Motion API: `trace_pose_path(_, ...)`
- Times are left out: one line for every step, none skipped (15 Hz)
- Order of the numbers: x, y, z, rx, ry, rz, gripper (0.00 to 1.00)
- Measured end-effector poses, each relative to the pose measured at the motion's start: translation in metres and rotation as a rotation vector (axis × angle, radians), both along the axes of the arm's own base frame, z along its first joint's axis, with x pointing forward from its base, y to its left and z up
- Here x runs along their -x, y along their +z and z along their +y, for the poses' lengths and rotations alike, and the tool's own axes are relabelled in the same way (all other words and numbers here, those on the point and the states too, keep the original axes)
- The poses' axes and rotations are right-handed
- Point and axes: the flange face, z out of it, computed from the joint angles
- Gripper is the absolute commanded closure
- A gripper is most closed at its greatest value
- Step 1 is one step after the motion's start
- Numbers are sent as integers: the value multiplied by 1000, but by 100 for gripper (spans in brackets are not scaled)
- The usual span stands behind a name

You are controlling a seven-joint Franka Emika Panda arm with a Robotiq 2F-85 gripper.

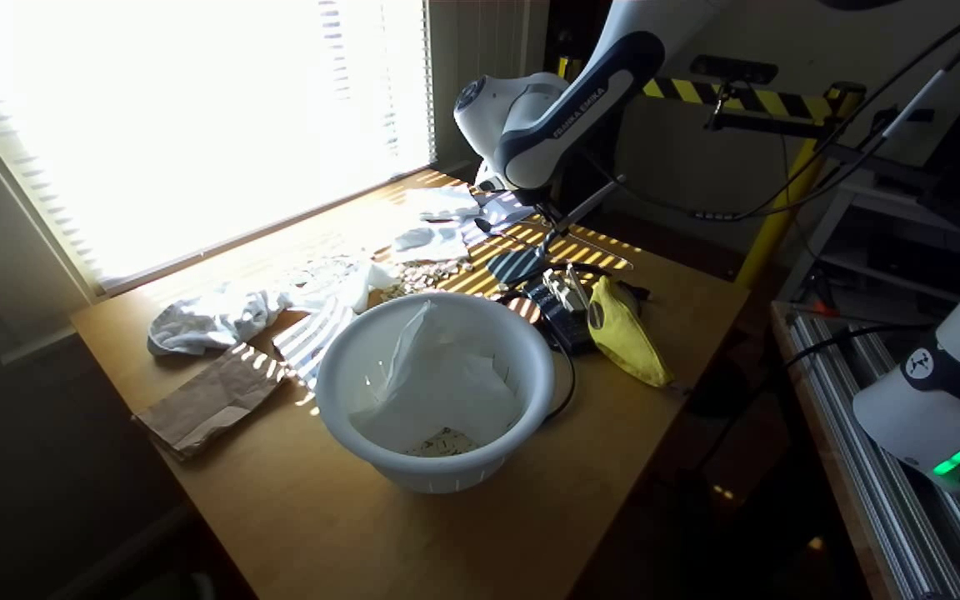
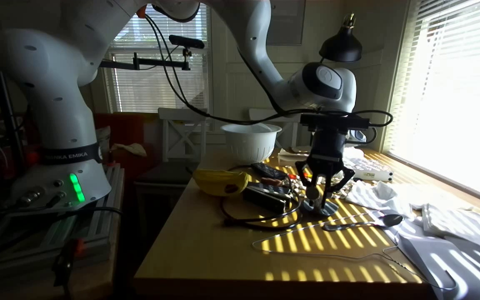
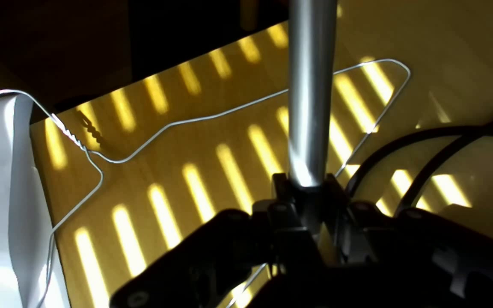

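Wrist view: pinches a metal tube (image 3: 312,94) between jaws of the gripper (image 3: 309,189); looks stiff, smooth, likely slippery; best held firmly near mid-length.

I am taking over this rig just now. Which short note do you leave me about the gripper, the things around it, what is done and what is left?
Gripper: closed on a metal rod.
Rod: one length sticks out free of the grip; the other end joins the dark flat piece seen low by the gripper.
Around it: a wire hanger on the table, a spoon near the hanger, a black cable; farther off, a white basin.
Done: the rod is gripped.
Left: the rod is not yet released.
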Motion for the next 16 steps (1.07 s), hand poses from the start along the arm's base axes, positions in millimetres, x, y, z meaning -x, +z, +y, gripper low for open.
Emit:
trace_pose_path(-1,-3,-3,0,-7,2,94)
trace_pose_path(-1,-5,-6,0,-14,6,94)
trace_pose_path(-3,-7,-8,2,-19,8,94)
trace_pose_path(-5,-7,-10,6,-22,12,94)
trace_pose_path(-9,-6,-10,9,-24,13,94)
trace_pose_path(-13,-4,-10,11,-24,14,94)
trace_pose_path(-18,-1,-9,14,-23,16,94)
trace_pose_path(-23,2,-7,15,-20,18,94)
trace_pose_path(-29,5,-4,15,-15,21,94)
trace_pose_path(-35,8,-1,14,-10,24,94)
trace_pose_path(-41,10,3,15,-4,28,94)
trace_pose_path(-46,11,7,17,1,34,94)
trace_pose_path(-52,11,12,18,7,42,94)
trace_pose_path(-56,10,17,20,12,51,94)
trace_pose_path(-60,9,21,23,15,58,94)
trace_pose_path(-62,8,23,25,17,65,94)
